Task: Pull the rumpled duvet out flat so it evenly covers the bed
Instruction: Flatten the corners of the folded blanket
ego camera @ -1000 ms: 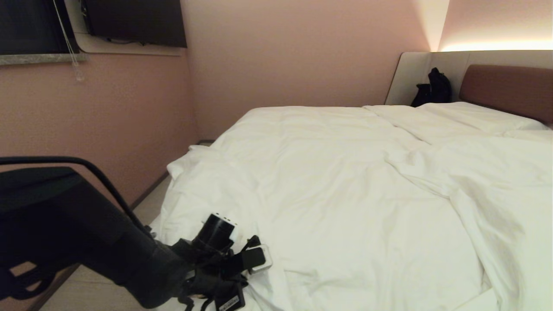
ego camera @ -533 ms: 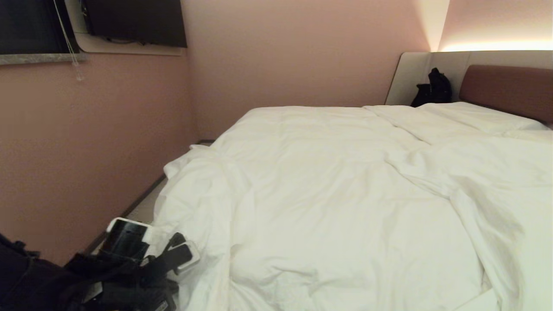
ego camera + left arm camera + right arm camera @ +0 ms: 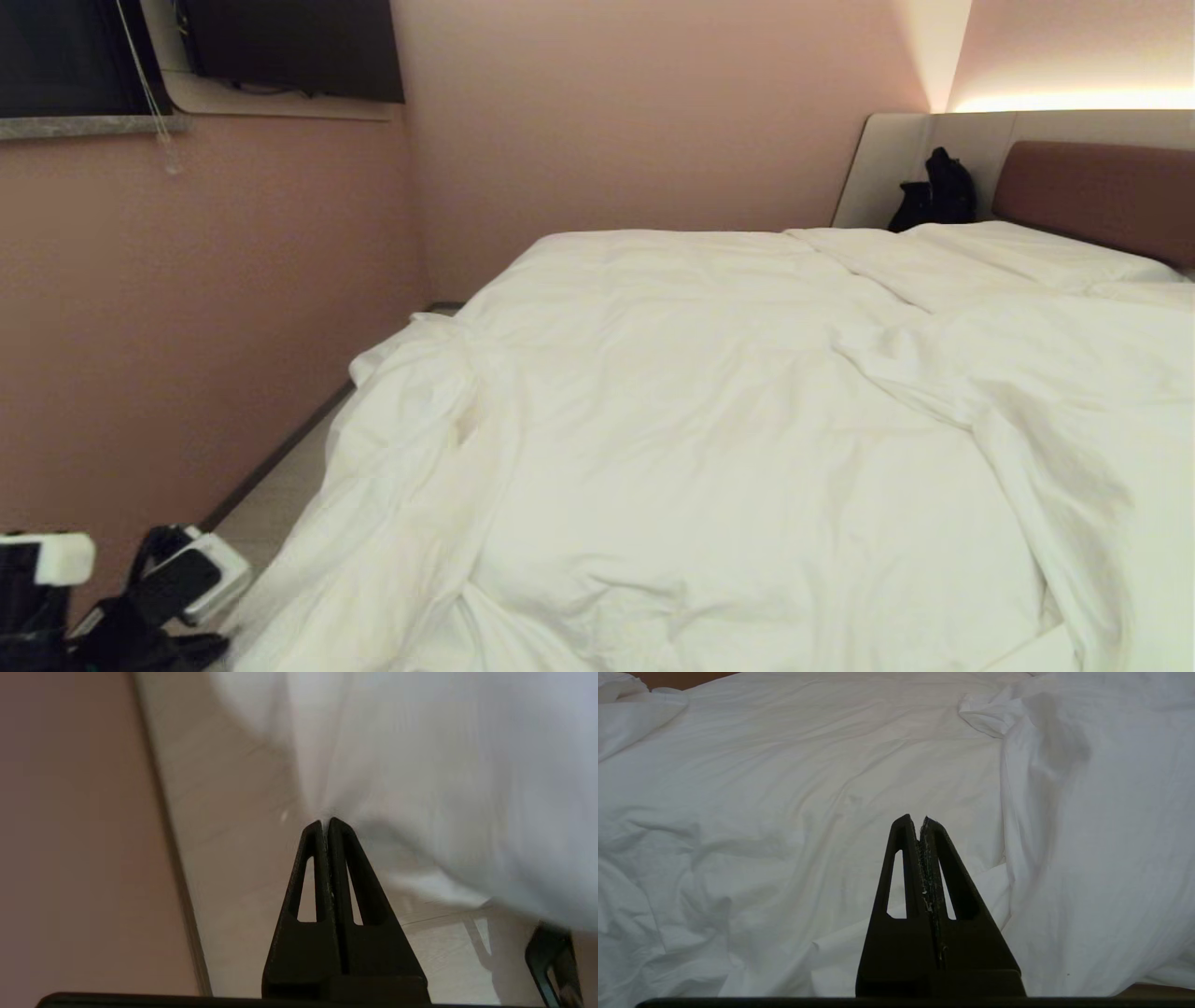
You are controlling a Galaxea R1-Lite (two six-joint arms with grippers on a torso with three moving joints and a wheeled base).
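The white, creased duvet (image 3: 700, 448) lies over the bed, whose brown headboard (image 3: 1092, 191) shows at the far right. The duvet's near left corner is drawn off the bed's side toward the floor. My left gripper (image 3: 325, 820) is shut on that corner of the duvet (image 3: 420, 765), whose folds run taut into the fingertips. In the head view its wrist (image 3: 177, 583) sits at the lower left, beside the hanging edge. My right gripper (image 3: 921, 817) is shut with nothing in it, over the duvet (image 3: 784, 812); it is outside the head view.
A pink wall (image 3: 187, 327) runs close along the bed's left side, leaving a narrow strip of pale floor (image 3: 280, 495). A black bag (image 3: 938, 191) leans by the headboard. White pillows (image 3: 1027, 247) lie at the head. A window sill (image 3: 84, 126) is high on the left.
My left arm has swung from the bed's near corner out to the left and slightly up, dragging the duvet's corner with it over the bed's side. The right arm has stayed still.
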